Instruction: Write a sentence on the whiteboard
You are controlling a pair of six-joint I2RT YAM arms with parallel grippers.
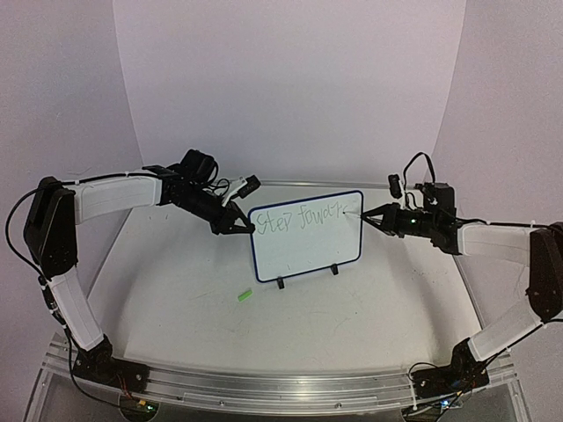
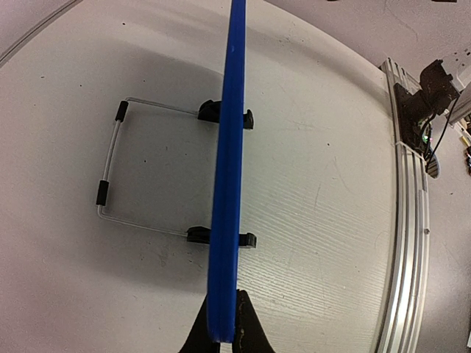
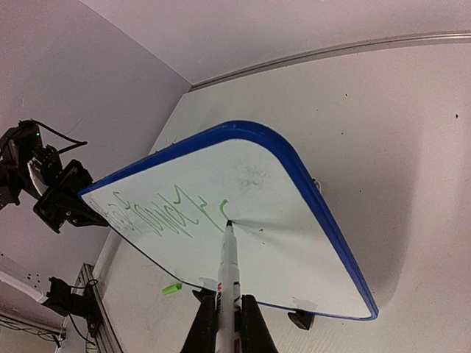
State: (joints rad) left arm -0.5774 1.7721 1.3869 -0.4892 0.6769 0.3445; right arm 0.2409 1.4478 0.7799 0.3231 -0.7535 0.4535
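The whiteboard (image 1: pixel 306 244) is stood upright near the middle of the desk (image 1: pixel 167 281) on two black clip feet (image 1: pixel 281 283), with a wire stand (image 2: pixel 109 170) laid flat behind it. Its left edge is clamped by the left jaws, which are seen in the left wrist view pinched on either side of the blue frame. A marker (image 3: pixel 228 268) is gripped in the right jaws. Its tip is pressed to the board's upper right, at the end of the sentence (image 1: pixel 303 217), a single line of thin greenish handwriting starting "Step". A small green cap (image 1: pixel 244 295) is seen on the desk, nearer than the board and to its left.
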